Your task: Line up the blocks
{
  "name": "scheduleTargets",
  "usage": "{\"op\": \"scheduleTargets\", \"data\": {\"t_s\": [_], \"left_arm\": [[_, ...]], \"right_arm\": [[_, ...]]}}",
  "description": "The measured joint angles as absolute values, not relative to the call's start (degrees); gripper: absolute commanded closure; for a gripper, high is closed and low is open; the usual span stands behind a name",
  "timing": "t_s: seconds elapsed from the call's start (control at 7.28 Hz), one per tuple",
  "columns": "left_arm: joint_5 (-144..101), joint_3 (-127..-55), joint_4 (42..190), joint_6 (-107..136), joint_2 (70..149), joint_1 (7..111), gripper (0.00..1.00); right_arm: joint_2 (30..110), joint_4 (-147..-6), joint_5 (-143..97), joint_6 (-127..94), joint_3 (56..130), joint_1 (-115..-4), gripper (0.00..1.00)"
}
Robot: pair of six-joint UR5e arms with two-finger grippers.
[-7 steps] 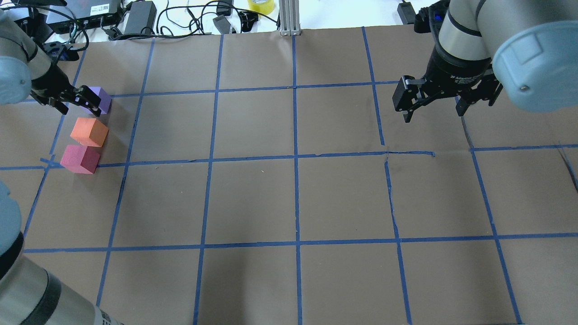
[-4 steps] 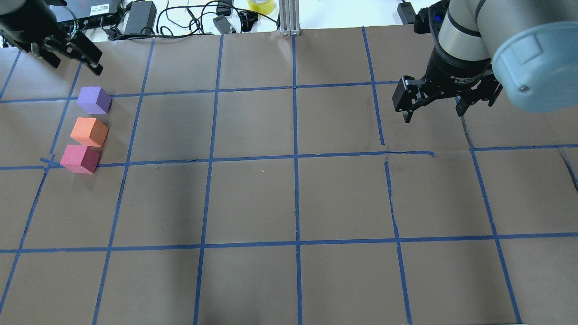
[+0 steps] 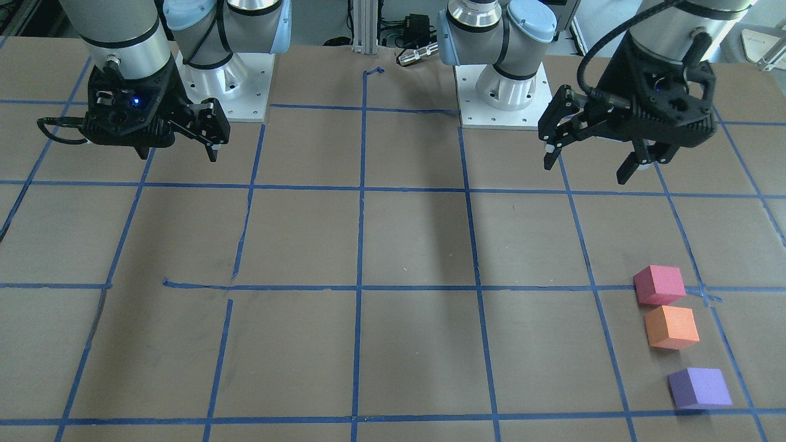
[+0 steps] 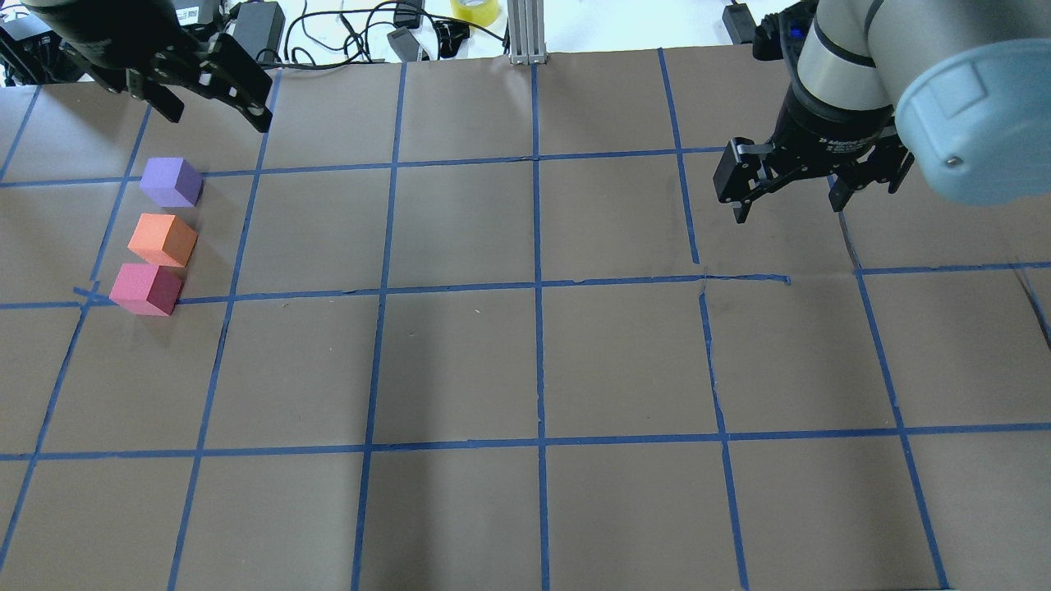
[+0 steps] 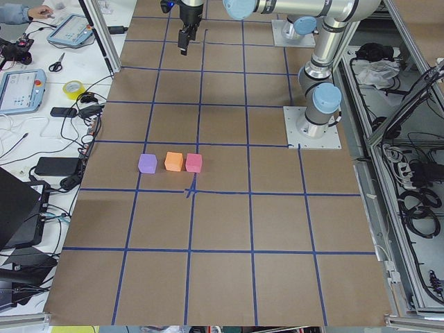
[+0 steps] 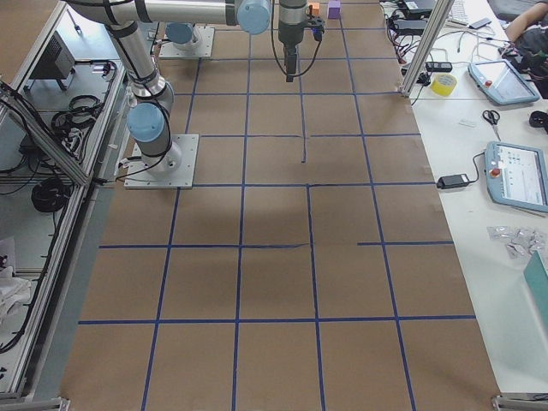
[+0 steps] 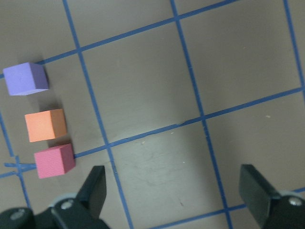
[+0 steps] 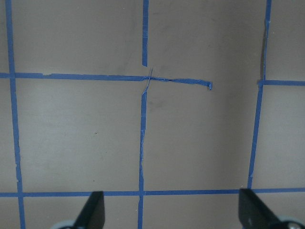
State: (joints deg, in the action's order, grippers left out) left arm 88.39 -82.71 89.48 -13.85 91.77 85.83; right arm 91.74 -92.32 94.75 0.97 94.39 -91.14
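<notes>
3 in row: purple block point(image 4: 171, 182), orange block point(image 4: 162, 240), pink block point(image 4: 146, 289); L gripper point(image 4: 217, 119) & R gripper point(image 4: 790, 209) both wide.

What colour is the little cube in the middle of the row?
Orange. The small matte orange foam cube shows best in the overhead exterior view.

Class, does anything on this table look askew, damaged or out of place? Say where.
The blue tape grid breaks near the right gripper: one strip stops short, crossing lines offset. The purple block stands farther from the orange block than the pink block does.
</notes>
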Motion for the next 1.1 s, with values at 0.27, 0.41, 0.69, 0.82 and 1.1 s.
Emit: {"op": "scheduleTargets", "data": {"t_s": [0.27, 0.41, 0.69, 0.82, 1.1], "left_arm": [[90.73, -85.05, 89.64, -10.81, 89.93, 88.61, 0.00], [90.80, -85.51, 89.66, -9.88, 89.65, 89.56, 0.00], [90.10, -85.81, 89.71, -6.47, 88.84, 90.53, 0.00], [88.94, -85.85, 89.73, -5.57, 88.64, 90.65, 0.00], [88.58, -85.92, 89.97, -5.07, 88.35, 90.70, 0.00]], "right_arm": [[91.76, -92.29, 94.75, 0.97, 94.39, -91.14, 0.00], [91.76, -92.29, 94.75, 0.97, 94.40, -91.14, 0.00], [91.74, -92.29, 94.75, 0.97, 94.39, -91.14, 0.00], [91.70, -92.28, 94.75, 0.97, 94.39, -91.14, 0.00], [91.68, -92.28, 94.75, 0.97, 94.39, -91.14, 0.00]]}}
